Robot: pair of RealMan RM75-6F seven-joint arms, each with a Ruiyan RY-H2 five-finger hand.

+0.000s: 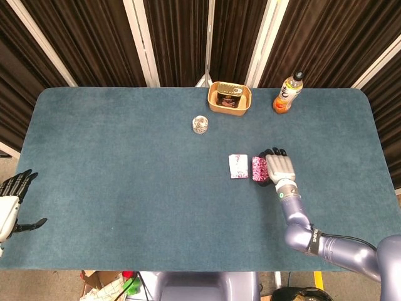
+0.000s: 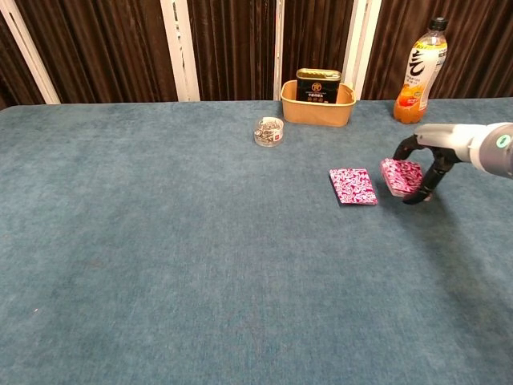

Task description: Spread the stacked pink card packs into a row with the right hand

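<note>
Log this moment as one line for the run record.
right hand holds pink pack | second pack flat on table, apart | left hand idle

No lettering on the bottle (image 2: 422, 70) or the tin (image 2: 318, 85) is legible.

the table (image 2: 160, 241) is covered in plain teal felt. two card packs (image 2: 353, 185) (image 2: 401, 175) show a pink and white speckled print. at twelve o'clock, a tan bowl (image 2: 317, 113) holds a black and gold tin (image 2: 318, 85); the bottle (image 2: 421, 72) is orange with a black cap.
</note>
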